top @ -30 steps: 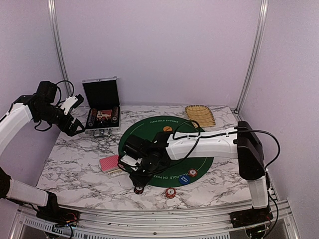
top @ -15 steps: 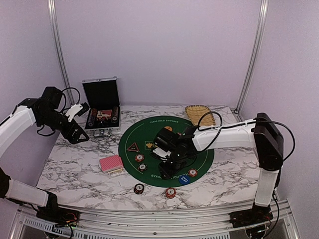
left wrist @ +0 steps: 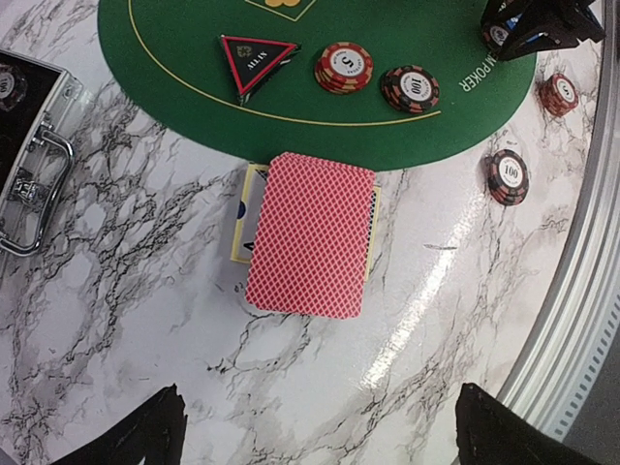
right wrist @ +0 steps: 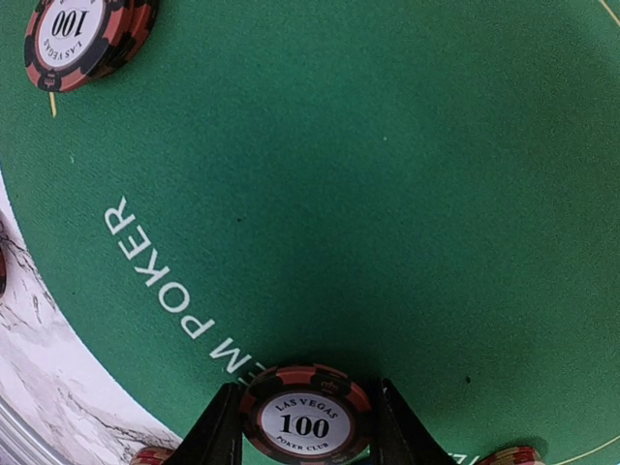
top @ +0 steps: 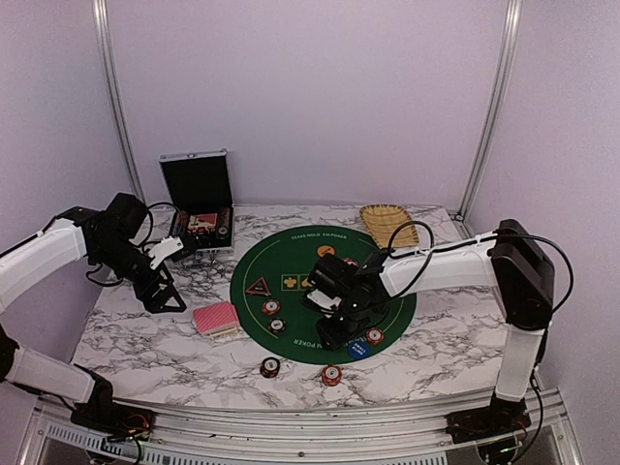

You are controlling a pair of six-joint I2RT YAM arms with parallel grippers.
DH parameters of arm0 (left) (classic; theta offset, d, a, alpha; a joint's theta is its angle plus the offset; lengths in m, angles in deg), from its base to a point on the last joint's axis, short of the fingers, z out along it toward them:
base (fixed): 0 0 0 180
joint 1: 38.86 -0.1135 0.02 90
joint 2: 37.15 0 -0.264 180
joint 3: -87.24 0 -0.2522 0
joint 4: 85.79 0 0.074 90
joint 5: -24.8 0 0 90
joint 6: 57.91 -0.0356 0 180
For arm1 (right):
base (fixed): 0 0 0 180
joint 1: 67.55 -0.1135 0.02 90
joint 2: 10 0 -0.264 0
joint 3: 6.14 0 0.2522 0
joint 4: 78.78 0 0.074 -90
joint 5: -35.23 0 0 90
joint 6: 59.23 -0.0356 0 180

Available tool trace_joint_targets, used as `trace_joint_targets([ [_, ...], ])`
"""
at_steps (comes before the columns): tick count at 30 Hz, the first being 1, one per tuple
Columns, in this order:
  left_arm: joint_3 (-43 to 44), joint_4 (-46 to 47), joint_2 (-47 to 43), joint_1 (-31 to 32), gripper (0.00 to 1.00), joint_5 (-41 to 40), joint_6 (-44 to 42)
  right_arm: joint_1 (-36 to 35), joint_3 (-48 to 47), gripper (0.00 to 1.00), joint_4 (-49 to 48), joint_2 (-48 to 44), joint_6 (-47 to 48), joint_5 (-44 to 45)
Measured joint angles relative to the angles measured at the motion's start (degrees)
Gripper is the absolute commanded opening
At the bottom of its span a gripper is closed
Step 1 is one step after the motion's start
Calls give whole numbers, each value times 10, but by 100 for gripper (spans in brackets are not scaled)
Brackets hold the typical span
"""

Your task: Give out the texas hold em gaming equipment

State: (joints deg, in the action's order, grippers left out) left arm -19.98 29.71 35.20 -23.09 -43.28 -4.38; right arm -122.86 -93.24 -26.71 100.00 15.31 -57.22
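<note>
My right gripper (top: 334, 332) (right wrist: 305, 426) is shut on a red-and-dark "100" poker chip (right wrist: 305, 415) low over the front of the green round mat (top: 291, 250). My left gripper (top: 163, 294) (left wrist: 320, 446) is open and empty above the marble, just left of the red-backed card deck (top: 215, 318) (left wrist: 312, 234). The black triangular marker (top: 258, 287) (left wrist: 257, 60) and two chip stacks (top: 271, 308) (top: 277, 325) lie on the mat's left part. More chips lie near the front (top: 269, 367) (top: 331, 375) (top: 375, 336). A blue disc (top: 358, 349) and an orange disc (top: 326, 250) lie on the mat.
The open silver case (top: 199, 208) stands at the back left, its handle in the left wrist view (left wrist: 34, 194). The tan woven tray (top: 389, 225) sits at the back right. The table's metal front rail (top: 310, 421) runs along the near edge.
My right gripper has moved right from the front-left chip on the marble to over the mat's front. My left arm has come forward and down toward the card deck.
</note>
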Motion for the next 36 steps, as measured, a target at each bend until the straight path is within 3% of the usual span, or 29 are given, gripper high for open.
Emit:
trace_joint_targets([
  [3,-9,0,5,10,99,0,-2,1,6,15,-6,-3,0,1],
  [4,-11,-1,7,12,99,1,-3,1,8,20,-8,-4,0,1],
  [7,-16,0,14,20,99,3,-5,1,13,51,-14,-6,-1,2],
  [10,-24,10,22,30,99,0,-4,2,15,64,-17,-8,-7,3],
  [19,-47,57,69,82,99,-60,0,2,13,70,-13,-13,-17,7],
  [29,-47,96,131,104,99,-102,-17,2,-19,89,-14,-62,-47,21],
  [36,-47,120,148,115,99,-120,-26,2,-19,91,-35,-98,-76,31],
])
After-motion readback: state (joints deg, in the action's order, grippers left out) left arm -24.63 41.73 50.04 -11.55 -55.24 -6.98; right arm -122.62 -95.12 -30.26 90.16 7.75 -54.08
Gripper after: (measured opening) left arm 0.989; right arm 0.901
